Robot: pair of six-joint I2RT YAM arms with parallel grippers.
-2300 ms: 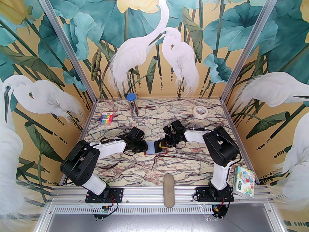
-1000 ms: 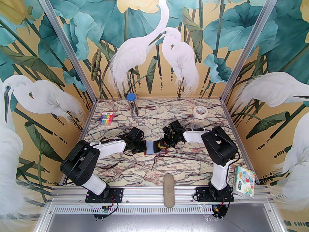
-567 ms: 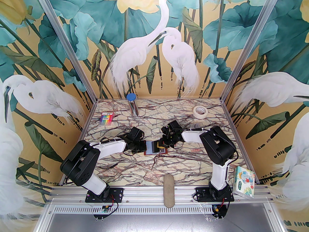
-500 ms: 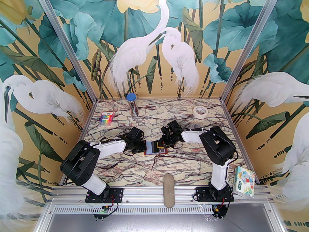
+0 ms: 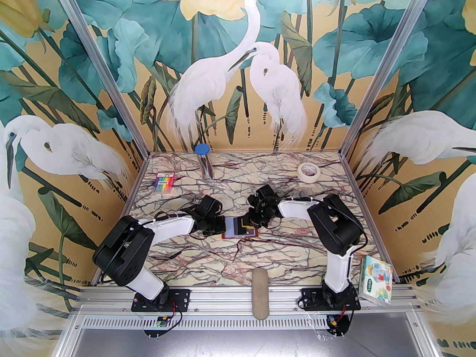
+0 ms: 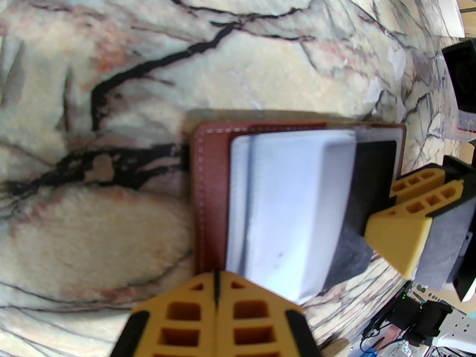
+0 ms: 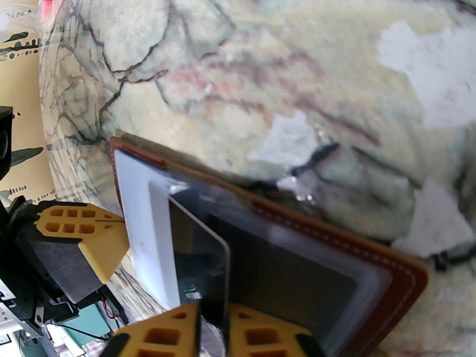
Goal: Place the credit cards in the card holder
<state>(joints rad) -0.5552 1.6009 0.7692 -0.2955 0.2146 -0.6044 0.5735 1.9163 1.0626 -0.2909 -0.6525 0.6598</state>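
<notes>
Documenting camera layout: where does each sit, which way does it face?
Top external: above and behind the bases, looking down over the table; both arms, left gripper and right gripper at the card holder.
Left wrist: on the left arm, facing along its shut fingers onto the card holder.
Right wrist: on the right arm, facing the card holder's opposite edge, a dark card between its fingers.
Shared: both wrist views catch the card holder and the other gripper.

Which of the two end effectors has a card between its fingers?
The right end effector: a dark card stands between its fingers at the card holder. The left end effector is shut, with nothing between its fingers.
</notes>
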